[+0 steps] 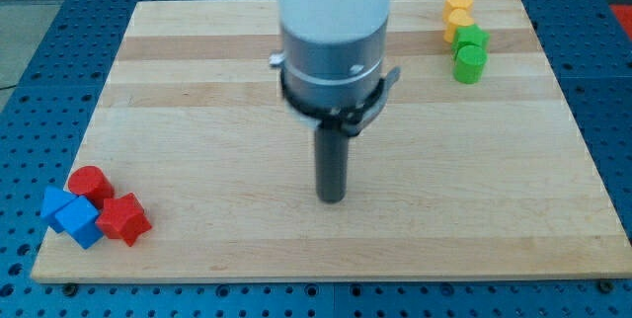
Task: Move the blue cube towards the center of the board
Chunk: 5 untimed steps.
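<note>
The blue cube [79, 222] sits near the board's bottom-left corner, touching a second blue block [54, 202] on its left. A round red block [91, 184] lies just above them and a red star-like block [123, 218] touches the cube's right side. My tip [331, 198] rests on the wooden board [326, 249] near its middle, far to the right of this cluster and touching no block.
At the view's top right stand two yellow blocks [458, 5] [459, 26] and two green blocks [472, 38] [468, 62] in a tight group. A blue pegged surface [30, 81] surrounds the board.
</note>
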Tool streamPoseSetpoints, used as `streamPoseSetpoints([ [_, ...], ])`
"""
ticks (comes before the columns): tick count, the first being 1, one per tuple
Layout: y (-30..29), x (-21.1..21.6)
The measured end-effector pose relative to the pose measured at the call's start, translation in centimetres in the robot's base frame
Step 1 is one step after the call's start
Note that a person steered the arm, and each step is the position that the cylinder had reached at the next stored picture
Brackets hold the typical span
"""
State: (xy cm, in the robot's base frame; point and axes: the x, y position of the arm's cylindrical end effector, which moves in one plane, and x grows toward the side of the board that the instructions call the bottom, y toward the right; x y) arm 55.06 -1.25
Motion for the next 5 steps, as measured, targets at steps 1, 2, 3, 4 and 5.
streamPoseSetpoints([
  [1,-5.2,2.6],
  [2,-8.3,-1.9],
  [3,-14.8,-10.7],
  [4,-27.4,-9.0],
  [5,-29.2,-7.2],
])
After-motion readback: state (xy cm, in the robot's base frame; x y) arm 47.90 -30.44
